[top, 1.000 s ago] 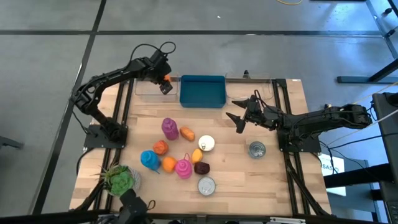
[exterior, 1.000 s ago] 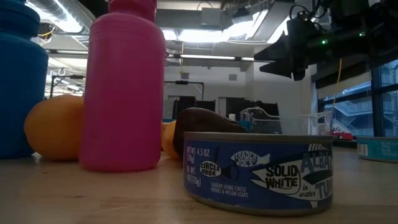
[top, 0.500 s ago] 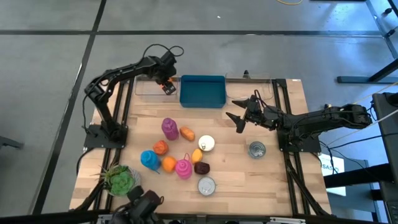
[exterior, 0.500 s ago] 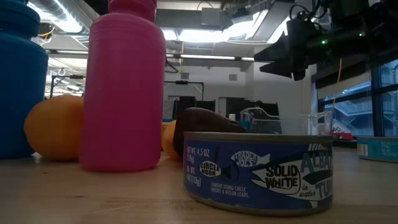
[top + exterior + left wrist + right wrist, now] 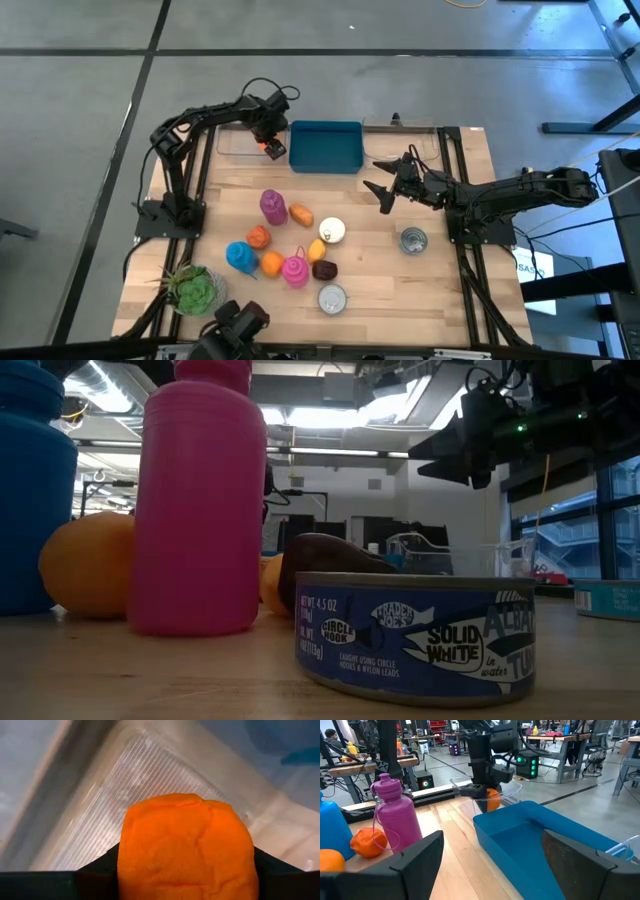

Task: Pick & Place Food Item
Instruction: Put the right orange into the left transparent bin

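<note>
Left end effector: clenched on orange food item, held over clear bin at table's 11 o'clock, just beside blue bin. Right end effector: released, idle near centre. Risk: item is close to the shared wall; early release could bounce it out. Item: rounded, matte, softly dimpled, bright orange.

Open counter: bare wood is lying right of the cluster, broken only by a lone silver tin can.
Obstacles: bottles, fruit and cans are crowding the centre-left.
Back edge: the blue rectangular plastic bin is sitting beside the clear plastic tray.
</note>
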